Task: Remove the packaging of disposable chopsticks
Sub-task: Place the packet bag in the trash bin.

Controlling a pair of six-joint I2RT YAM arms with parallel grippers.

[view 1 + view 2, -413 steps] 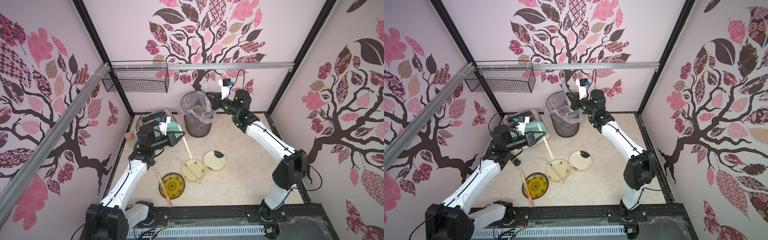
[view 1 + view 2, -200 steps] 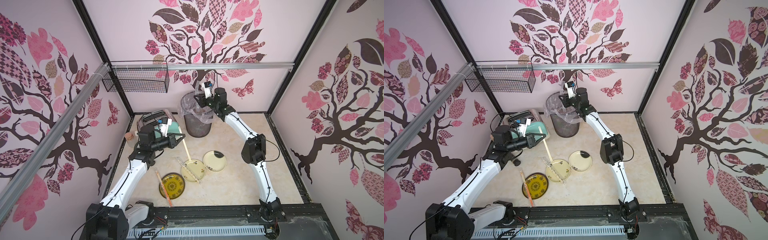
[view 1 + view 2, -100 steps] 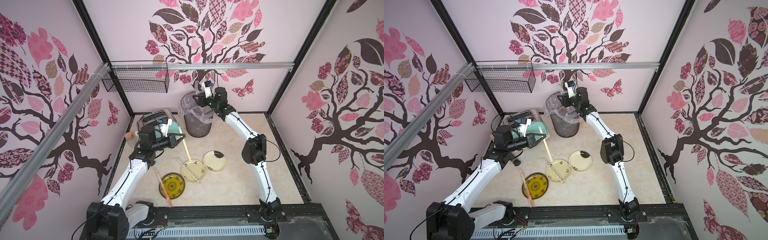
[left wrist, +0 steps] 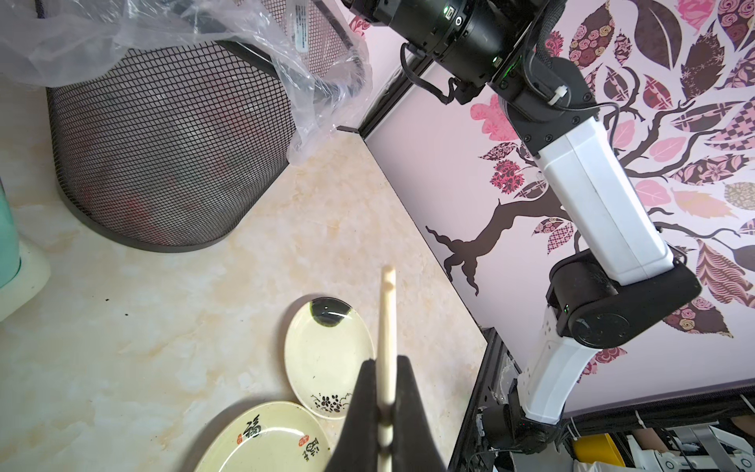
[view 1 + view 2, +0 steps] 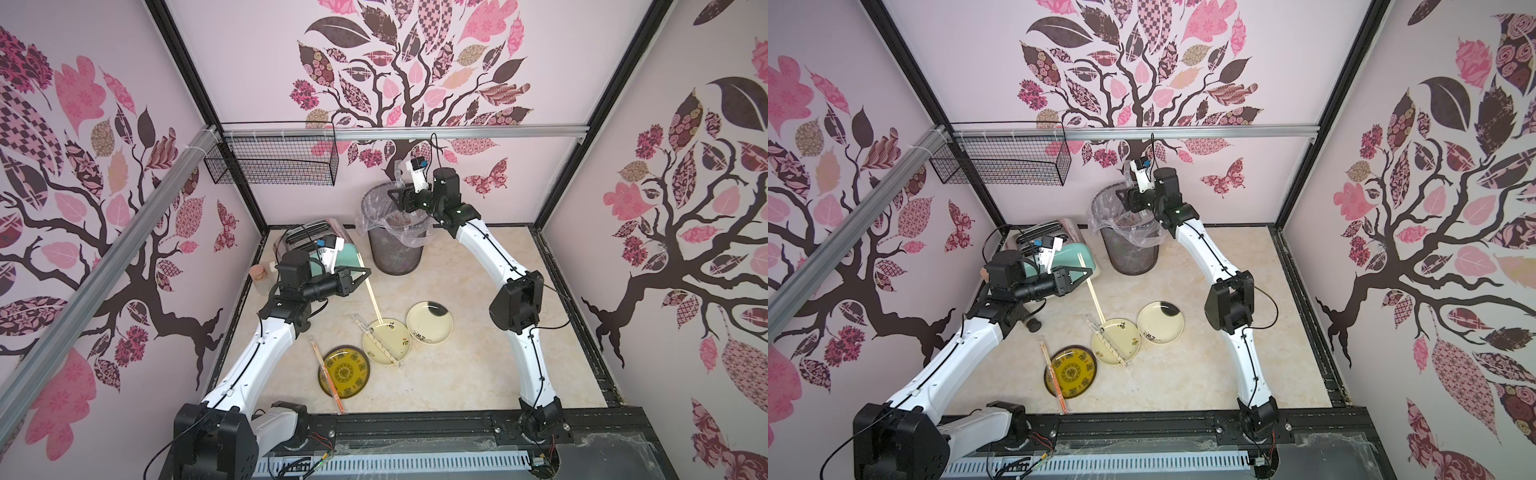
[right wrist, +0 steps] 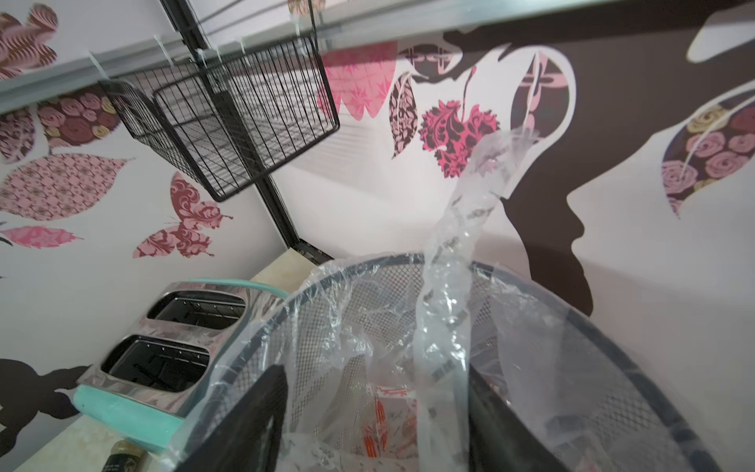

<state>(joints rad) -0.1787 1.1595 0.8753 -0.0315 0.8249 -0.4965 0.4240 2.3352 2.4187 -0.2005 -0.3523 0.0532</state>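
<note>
My left gripper (image 5: 367, 272) (image 4: 386, 367) hangs above the table beside the toaster, shut on a bare pair of disposable chopsticks (image 5: 371, 296) (image 4: 387, 310). My right gripper (image 5: 396, 200) (image 6: 371, 417) is over the mesh bin (image 5: 395, 249), jaws open. A clear packaging sleeve (image 6: 453, 286) stands up between its fingers, lying against one finger (image 6: 490, 408). Orange-printed packaging (image 6: 380, 417) lies inside the bin. One clear-sleeved pair (image 5: 376, 340) lies across the middle cream plate (image 5: 395, 349). An orange-red sleeved pair (image 5: 326, 376) rests on the dark yellow plate (image 5: 347, 372).
A third cream plate (image 5: 429, 321) with a black blot sits to the right of the others. A chrome and mint toaster (image 5: 316, 232) and a small jar (image 5: 259, 278) stand at the back left. A wire basket (image 5: 270, 164) hangs on the back rail.
My right arm swung left to the bin, and its jaws have widened there over the last second, loosening the clear sleeve. My left arm has kept still with its chopsticks.
</note>
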